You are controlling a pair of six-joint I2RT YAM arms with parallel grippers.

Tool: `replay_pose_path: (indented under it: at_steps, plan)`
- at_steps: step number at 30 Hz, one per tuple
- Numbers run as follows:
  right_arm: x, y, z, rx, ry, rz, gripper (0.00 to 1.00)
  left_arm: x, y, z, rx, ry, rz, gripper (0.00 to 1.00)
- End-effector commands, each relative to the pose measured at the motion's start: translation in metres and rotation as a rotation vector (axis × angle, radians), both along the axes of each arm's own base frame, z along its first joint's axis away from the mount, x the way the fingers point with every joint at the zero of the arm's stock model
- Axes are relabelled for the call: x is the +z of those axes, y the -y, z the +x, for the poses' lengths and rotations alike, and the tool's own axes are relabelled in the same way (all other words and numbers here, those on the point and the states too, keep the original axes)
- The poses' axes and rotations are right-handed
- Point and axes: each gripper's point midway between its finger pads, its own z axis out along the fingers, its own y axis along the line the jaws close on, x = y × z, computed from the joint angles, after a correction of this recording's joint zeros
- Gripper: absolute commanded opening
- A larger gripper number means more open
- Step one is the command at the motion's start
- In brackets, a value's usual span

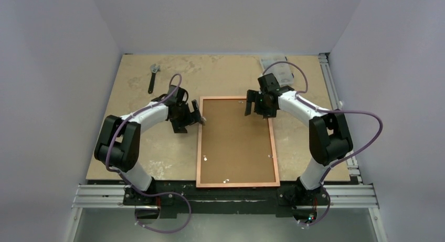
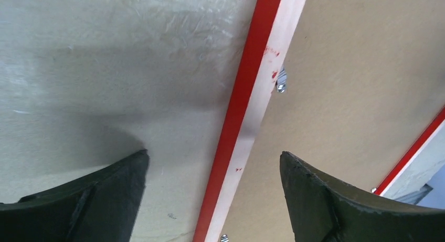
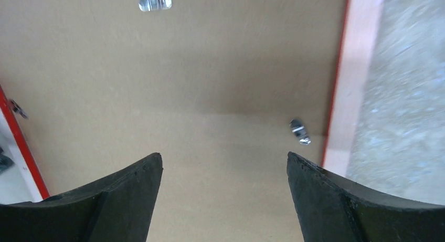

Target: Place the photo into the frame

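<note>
The frame (image 1: 199,142) lies face down in the middle of the table, its pale copper-coloured back up and its red side edge (image 2: 246,105) showing. A brown backing board (image 1: 237,139) fills it, with small metal clips (image 3: 300,130) along the rails. The photo is hidden. My left gripper (image 1: 198,118) hangs open over the frame's left rail near the far corner; in the left wrist view the rail runs between the fingers of the left gripper (image 2: 213,154). My right gripper (image 1: 252,106) stands open over the board's far right part, and the right gripper (image 3: 224,155) holds nothing.
A dark wrench (image 1: 152,76) lies at the back left of the table. A clear plastic packet (image 1: 276,66) sits at the back right. Aluminium rails (image 1: 336,95) run along the table's right edge and near edge.
</note>
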Motion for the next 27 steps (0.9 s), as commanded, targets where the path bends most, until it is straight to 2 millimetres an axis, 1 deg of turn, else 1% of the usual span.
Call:
replay_pose_path:
  at_steps: [1,3,5,7,9,11,13,15,17,19,21,25,27]
  plan:
    - [0.034,0.032,0.025,-0.074,0.083,-0.105,0.87,-0.003,0.02,0.01,-0.042,0.04,-0.09,0.91]
    - [0.038,0.044,0.028,-0.115,0.091,-0.095,0.88,-0.008,0.021,0.012,-0.038,0.036,-0.088,0.9]
    - [0.034,0.062,0.03,-0.179,0.075,-0.082,0.88,-0.012,0.019,0.014,-0.023,0.028,-0.074,0.89]
    - [0.022,0.08,0.028,-0.232,0.033,-0.063,0.88,-0.012,0.021,0.02,-0.006,0.028,-0.07,0.88]
    - [0.008,0.087,0.023,-0.251,-0.013,-0.037,0.89,-0.01,0.02,0.027,0.017,0.034,-0.042,0.88]
    - [-0.005,0.084,0.017,-0.237,-0.05,-0.015,0.88,-0.009,0.019,0.032,0.035,0.029,0.009,0.87]
    - [-0.016,0.076,0.011,-0.208,-0.08,0.023,0.88,-0.006,0.02,0.037,0.049,0.031,0.052,0.86]
    - [-0.027,0.072,0.004,-0.197,-0.111,0.043,0.87,-0.004,0.023,0.039,0.062,0.033,0.089,0.82]
    - [-0.035,0.064,-0.002,-0.178,-0.139,0.083,0.85,-0.004,0.025,0.041,0.073,0.029,0.122,0.75]
    - [-0.041,0.056,-0.008,-0.161,-0.159,0.12,0.84,-0.006,0.031,0.042,0.07,0.025,0.137,0.7]
    - [-0.043,0.05,-0.013,-0.14,-0.17,0.136,0.83,-0.01,0.031,0.046,0.08,0.027,0.171,0.66]
    - [-0.043,0.037,-0.024,-0.092,-0.183,0.16,0.82,-0.016,0.033,0.048,0.097,0.014,0.196,0.63]
    - [-0.045,0.034,-0.032,-0.078,-0.189,0.163,0.82,-0.018,0.03,0.048,0.109,0.01,0.21,0.64]
